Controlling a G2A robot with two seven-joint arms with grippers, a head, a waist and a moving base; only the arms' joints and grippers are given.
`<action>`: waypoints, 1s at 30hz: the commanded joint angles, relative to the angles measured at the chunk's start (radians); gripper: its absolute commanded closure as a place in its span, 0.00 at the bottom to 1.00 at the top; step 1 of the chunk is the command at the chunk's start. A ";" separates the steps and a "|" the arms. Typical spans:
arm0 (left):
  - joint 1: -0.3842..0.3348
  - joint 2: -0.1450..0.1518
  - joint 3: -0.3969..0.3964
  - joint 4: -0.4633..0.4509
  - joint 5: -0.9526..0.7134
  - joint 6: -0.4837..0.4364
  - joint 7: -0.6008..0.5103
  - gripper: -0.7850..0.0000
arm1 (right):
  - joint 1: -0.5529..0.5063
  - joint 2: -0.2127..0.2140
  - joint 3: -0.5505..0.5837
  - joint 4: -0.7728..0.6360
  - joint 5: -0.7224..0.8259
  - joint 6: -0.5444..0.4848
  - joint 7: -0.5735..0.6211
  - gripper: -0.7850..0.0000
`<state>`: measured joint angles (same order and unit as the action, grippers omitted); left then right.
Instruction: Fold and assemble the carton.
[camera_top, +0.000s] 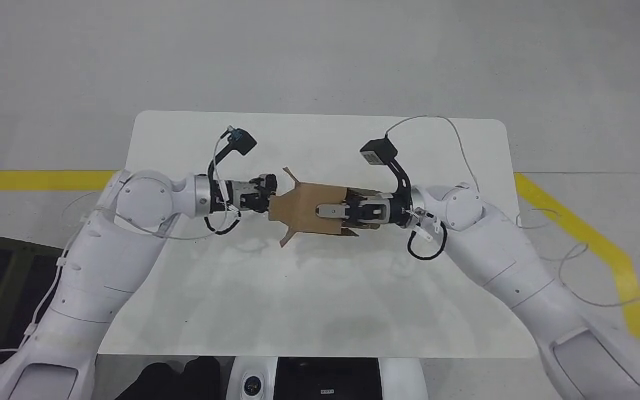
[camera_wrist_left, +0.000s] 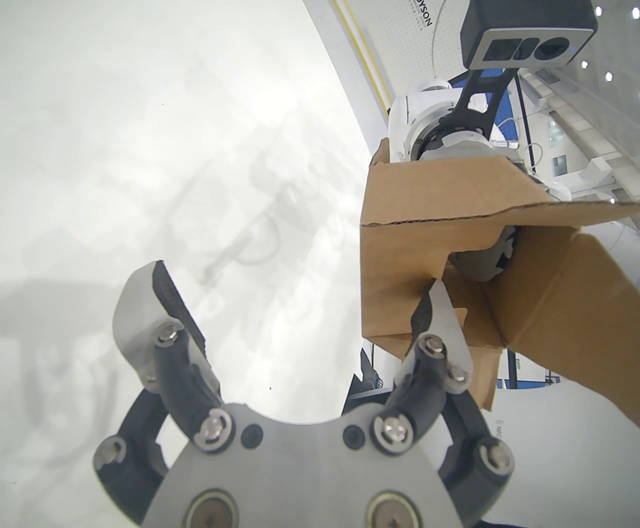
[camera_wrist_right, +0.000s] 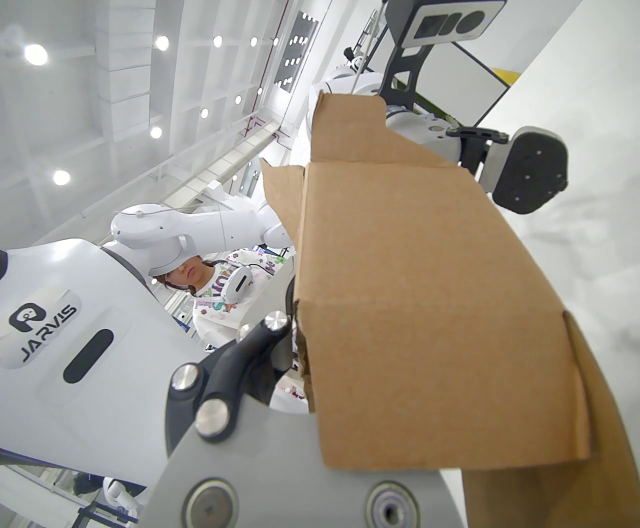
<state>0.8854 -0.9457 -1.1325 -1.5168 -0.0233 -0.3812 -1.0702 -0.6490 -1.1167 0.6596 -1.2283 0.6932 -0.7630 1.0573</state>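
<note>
A brown cardboard carton (camera_top: 305, 208), partly unfolded with loose flaps, hangs above the white table (camera_top: 320, 310) between both arms. My right gripper (camera_top: 335, 212) is shut on one carton wall; in the left wrist view one of its fingers (camera_wrist_left: 480, 262) shows inside the carton (camera_wrist_left: 425, 235). My left gripper (camera_wrist_left: 300, 295) stands open at the carton's opposite end, one fingertip (camera_wrist_left: 434, 300) against a flap edge, the other fingertip (camera_wrist_left: 165, 285) apart over the table. In the top view the left gripper (camera_top: 268, 192) sits beside the carton's flaps. The carton (camera_wrist_right: 425, 300) hides the right gripper's tips in the right wrist view.
The white table spreads around the carton, with bare surface in front (camera_top: 300, 320) and behind (camera_top: 320, 140). A yellow floor line (camera_top: 40, 180) runs past the table's sides. One finger pad of the left gripper (camera_wrist_right: 530, 170) shows beyond the carton.
</note>
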 joint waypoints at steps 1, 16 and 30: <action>-0.002 0.000 -0.001 0.004 -0.001 0.001 0.001 0.00 | 0.005 0.000 -0.003 0.010 0.000 -0.006 -0.006 1.00; 0.034 0.010 0.002 -0.028 0.135 -0.038 0.015 0.00 | 0.009 0.014 0.044 0.107 -0.030 -0.099 -0.099 1.00; 0.017 0.012 -0.015 -0.025 0.073 0.000 0.014 0.00 | 0.031 -0.013 0.003 0.108 -0.073 -0.066 -0.066 1.00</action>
<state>0.9054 -0.9329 -1.1481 -1.5443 0.0520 -0.3830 -1.0572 -0.6197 -1.1273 0.6668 -1.1173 0.6193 -0.8322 0.9879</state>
